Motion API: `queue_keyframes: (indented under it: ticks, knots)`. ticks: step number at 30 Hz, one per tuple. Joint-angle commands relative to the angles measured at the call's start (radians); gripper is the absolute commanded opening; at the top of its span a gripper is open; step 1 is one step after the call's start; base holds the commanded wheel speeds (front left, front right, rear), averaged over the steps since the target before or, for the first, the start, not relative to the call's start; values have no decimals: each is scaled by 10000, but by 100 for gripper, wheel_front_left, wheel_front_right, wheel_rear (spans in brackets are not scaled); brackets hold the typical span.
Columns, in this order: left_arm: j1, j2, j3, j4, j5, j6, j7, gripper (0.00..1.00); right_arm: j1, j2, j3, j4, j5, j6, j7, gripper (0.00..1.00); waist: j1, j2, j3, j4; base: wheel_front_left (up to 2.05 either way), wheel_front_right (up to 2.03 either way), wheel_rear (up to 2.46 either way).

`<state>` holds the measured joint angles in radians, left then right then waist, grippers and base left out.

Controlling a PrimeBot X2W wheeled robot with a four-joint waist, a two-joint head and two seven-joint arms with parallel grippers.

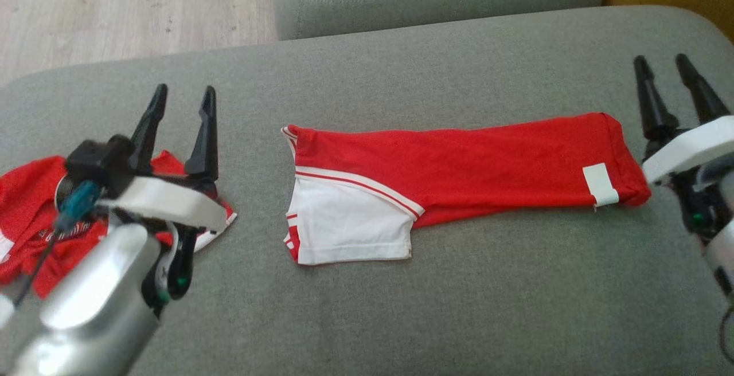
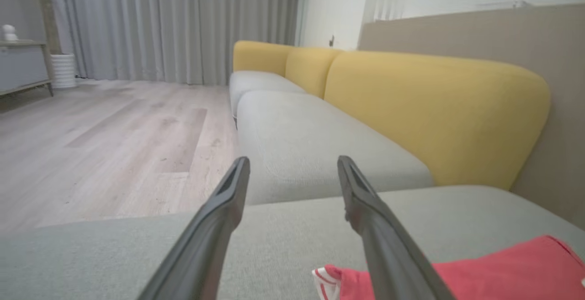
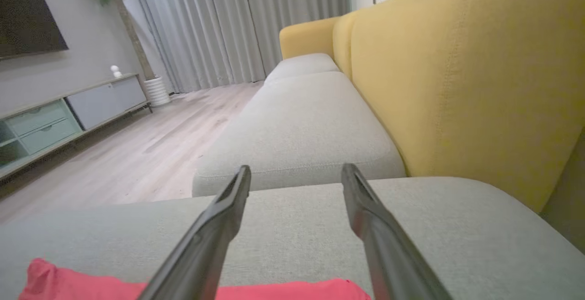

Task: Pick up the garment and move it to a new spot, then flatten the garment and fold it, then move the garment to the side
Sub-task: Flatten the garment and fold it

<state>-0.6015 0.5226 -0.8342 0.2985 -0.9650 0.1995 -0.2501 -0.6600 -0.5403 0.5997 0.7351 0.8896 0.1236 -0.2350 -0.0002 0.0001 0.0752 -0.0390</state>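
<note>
On the grey sofa, the red garment bears a white label; left pincer and right pincer gape.

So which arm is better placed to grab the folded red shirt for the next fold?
Right, likely: the right pincer is open beside the hem end of the red shirt; the left pincer, also open, is apart from the sleeve end, above another red garment.

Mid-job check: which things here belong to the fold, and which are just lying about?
Job: red and white garment, laid out in the middle; left gripper and right gripper, both open and empty.
Lying about: crumpled red shirt by the left gripper; grey sofa cushion; yellow backrest; wooden floor.
</note>
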Motion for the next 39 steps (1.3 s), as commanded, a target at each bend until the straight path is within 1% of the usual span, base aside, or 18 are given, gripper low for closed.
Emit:
queue_keyframes:
  ticks: [1,2,3,7,10,13,15,16,19,21,26,29,32,35,39]
  knots:
    - [240,17,1342,-633,767,183,-111,100,214,96,-184,-521,-396,71,-223,100,2,-1,-62,40,0,0,0]
    - [653,-173,1835,-863,1132,230,-112,100,345,193,-321,-699,-682,71,-248,100,2,-1,-67,48,0,0,0]
    - [1467,-582,2646,-1250,1911,208,-113,100,657,418,-915,-1209,-1437,71,-259,100,2,-1,-62,73,0,0,0]
    - [2855,-1603,4008,-1709,3380,-44,-114,100,1719,1109,-2207,-1986,-2902,71,-264,100,2,-1,-68,170,0,0,0]
    - [3684,-2424,4937,-1894,4215,-530,-115,100,2454,1685,-2988,-2359,-3806,71,-265,100,2,-1,-75,202,0,0,0]
    - [4286,-3047,5547,-1782,4983,-1085,-115,100,2971,2146,-3428,-2553,-4487,71,-266,100,2,-1,-70,204,0,0,0]
    - [4499,-3385,5862,-1653,5373,-1445,-115,100,3173,2337,-3620,-2581,-4790,71,-266,100,2,-1,-65,214,0,0,0]
    - [4499,-3385,5862,-1653,5373,-1445,-115,100,3173,2337,-3620,-2581,-4790,71,-266,100,2,-1,-65,214,0,0,0]
    - [4570,-3765,6272,-1493,5859,-1925,-115,100,3210,2437,-3989,-2467,-5137,71,-266,100,2,-1,47,256,0,0,0]
    - [4509,-3932,6481,-1404,6168,-2183,-115,100,3107,2478,-4356,-2180,-5352,71,-267,100,2,-1,160,293,0,0,0]
    - [4302,-4316,6838,-1185,6650,-2661,-116,100,2540,2553,-5407,-639,-6010,71,-110,100,2,-1,511,408,0,0,0]
    - [4153,-4464,6924,-1057,6832,-2859,-116,100,2057,2707,-6260,396,-6286,71,119,100,2,-1,821,499,0,0,0]
    - [4006,-4563,6999,-935,6915,-3001,-116,100,1594,2913,-7178,1347,-6306,71,343,100,2,-1,1144,582,0,0,0]
    - [3825,-4631,7074,-878,6890,-3114,-116,100,1181,3006,-7759,2068,-6573,71,409,100,2,-1,1463,674,0,0,0]
    - [3628,-4680,7167,-874,6915,-3202,-116,100,741,3103,-8305,2717,-6949,71,362,100,2,-1,1772,747,0,0,0]
